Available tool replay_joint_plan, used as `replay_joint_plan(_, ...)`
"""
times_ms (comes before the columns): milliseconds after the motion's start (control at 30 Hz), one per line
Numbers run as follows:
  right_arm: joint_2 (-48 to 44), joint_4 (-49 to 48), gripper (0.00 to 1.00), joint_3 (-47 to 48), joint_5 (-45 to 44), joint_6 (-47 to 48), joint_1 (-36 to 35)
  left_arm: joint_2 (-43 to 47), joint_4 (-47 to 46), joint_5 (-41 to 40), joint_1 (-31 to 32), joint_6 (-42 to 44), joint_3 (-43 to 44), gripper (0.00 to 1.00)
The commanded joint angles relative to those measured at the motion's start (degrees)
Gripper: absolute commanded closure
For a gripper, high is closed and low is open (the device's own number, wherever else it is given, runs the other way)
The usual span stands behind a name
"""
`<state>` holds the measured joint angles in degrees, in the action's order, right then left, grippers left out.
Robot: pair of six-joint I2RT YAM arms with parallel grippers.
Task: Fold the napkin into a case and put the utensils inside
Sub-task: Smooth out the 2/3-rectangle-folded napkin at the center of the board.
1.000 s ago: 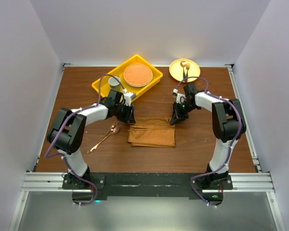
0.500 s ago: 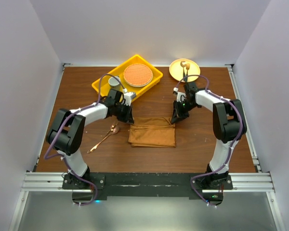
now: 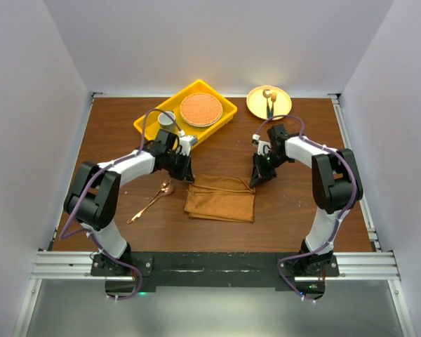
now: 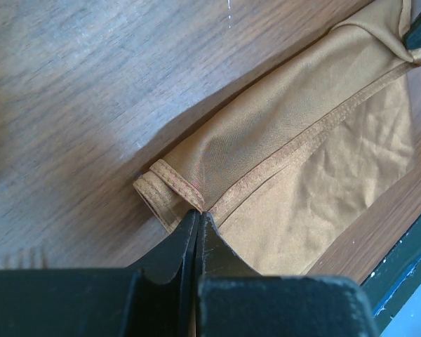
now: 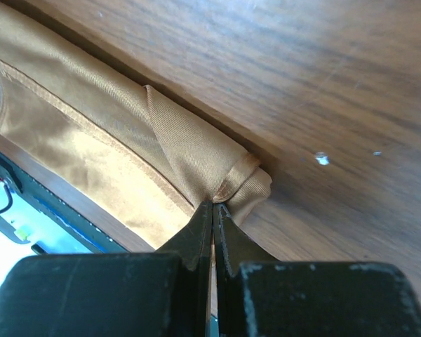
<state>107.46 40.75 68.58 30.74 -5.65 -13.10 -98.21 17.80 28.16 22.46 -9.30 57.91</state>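
- The fold is in hand: the napkin (image 3: 219, 199) lies in the middle of the tabletop as a layered oblong, not yet a narrow case.
- The left gripper (image 3: 189, 176) is pinched tight on the napkin's corner at 10 o'clock. The left wrist view shows the hemmed edge caught between its closed tips.
- The right gripper (image 3: 255, 179) is clamped likewise on the corner at 2 o'clock, where the cloth bunches into a small roll at its tips.
- Next move, as I judge it: both arms carry the far edge together toward 6 o'clock. They should keep level so the fold lands straight, then let go.
- The spoon (image 3: 151, 201) and fork lie untouched at 9 o'clock of the napkin, near it but apart, so loading waits until the case is formed.
- Count:
  - one napkin, one copper spoon and one copper fork;
  - one yellow tray (image 3: 226, 110) at 11 o'clock, holding one round orange mat (image 3: 200, 109) and one cup (image 3: 166, 119);
  - one yellow plate (image 3: 256, 104) at 1 o'clock, carrying two dark-handled utensils (image 3: 269, 100).
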Motion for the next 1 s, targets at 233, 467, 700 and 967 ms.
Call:
replay_joint_plan(233,3.10,-4.54,1.00,-1.08,-4.19,-1.38,-1.49,-2.33,-2.07,-0.74,-0.31,-0.02,-2.27,1.00)
replay_joint_plan(467,4.43,-4.01,1.00,0.68,-4.99,-0.42,-1.40,7.49,-10.14,1.72,-0.49,7.35,-6.92,0.71)
replay_joint_plan(700,3.63,-4.45,1.00,-0.02,-4.81,-0.06,-1.75,14.54,-12.62,-2.75,9.61,28.62,-7.55,0.52)
replay_joint_plan(967,3.11,-4.63,1.00,-0.02,-4.64,-0.15,-2.01,9.71,-13.66,-4.17,18.40,45.49,-6.23,0.44)
